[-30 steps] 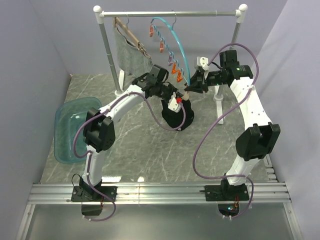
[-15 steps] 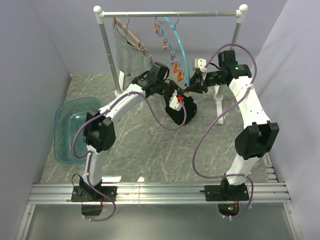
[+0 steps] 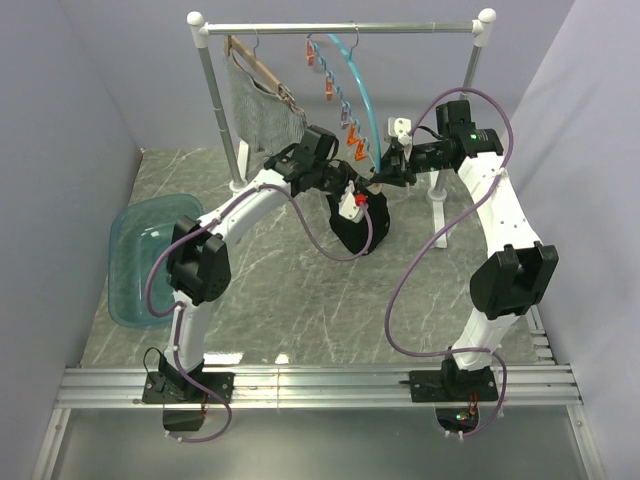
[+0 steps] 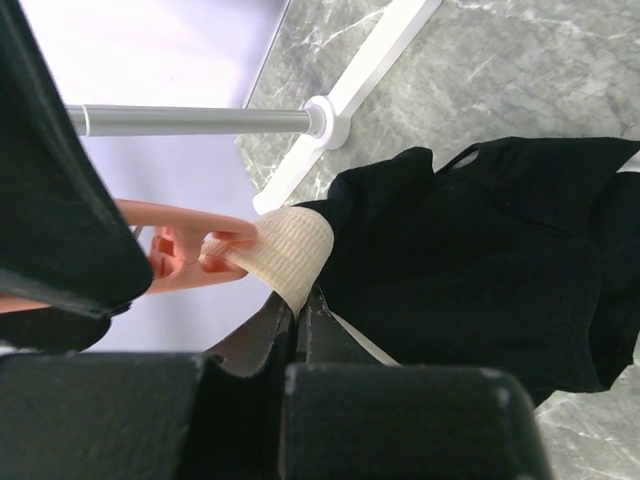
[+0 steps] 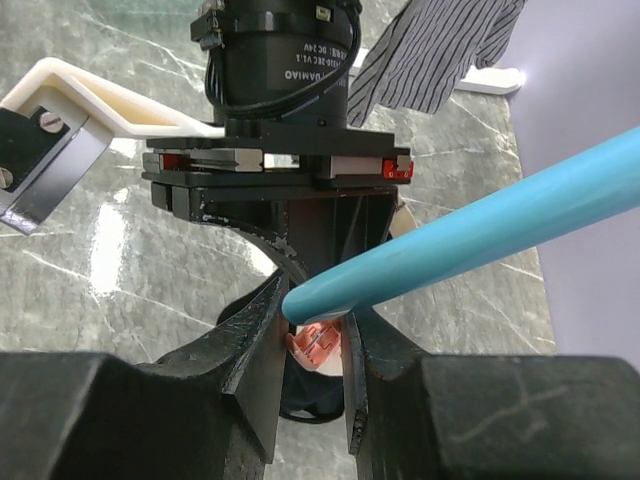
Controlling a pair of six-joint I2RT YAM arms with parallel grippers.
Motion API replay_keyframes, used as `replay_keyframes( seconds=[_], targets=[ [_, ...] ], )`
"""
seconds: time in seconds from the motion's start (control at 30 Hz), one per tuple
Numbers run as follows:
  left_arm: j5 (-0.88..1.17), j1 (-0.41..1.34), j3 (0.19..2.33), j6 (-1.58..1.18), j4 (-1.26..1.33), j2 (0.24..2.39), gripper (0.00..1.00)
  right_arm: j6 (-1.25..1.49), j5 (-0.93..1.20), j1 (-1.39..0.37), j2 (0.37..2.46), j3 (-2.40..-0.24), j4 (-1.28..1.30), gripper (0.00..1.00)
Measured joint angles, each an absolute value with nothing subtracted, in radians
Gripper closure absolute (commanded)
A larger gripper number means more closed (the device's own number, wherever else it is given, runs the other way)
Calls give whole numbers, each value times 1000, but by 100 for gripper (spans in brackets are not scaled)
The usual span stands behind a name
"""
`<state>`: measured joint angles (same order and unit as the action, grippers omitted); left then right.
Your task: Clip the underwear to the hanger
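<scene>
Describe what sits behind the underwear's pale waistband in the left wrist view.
An orange clip, its tips meeting the waistband edge; the waistband hides whether they grip the underwear.

2 arms (image 3: 250, 200), teal hanger (image 3: 362, 90) x1, wd hanger (image 3: 262, 70) x1, blk underwear (image 3: 355, 232) x1, tub (image 3: 135, 262) x1

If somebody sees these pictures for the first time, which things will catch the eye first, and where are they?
The eye goes first to the middle, under the rail, where both arms meet: the left arm's fingers pinch the pale waistband of the black underwear, which hangs above the table. The right arm's fingers grip an orange clip at the low end of the teal hanger. A teal tub sits at the far left.
</scene>
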<state>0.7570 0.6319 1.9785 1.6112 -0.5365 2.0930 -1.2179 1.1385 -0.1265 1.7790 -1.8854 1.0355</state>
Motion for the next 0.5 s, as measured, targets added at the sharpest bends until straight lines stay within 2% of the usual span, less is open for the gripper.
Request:
replay_keyframes(
  seconds=[0.5],
  targets=[
    [744, 623, 1963, 1604, -478, 2067, 100, -1209, 1110, -127, 1779, -1887, 1029, 100]
  ],
)
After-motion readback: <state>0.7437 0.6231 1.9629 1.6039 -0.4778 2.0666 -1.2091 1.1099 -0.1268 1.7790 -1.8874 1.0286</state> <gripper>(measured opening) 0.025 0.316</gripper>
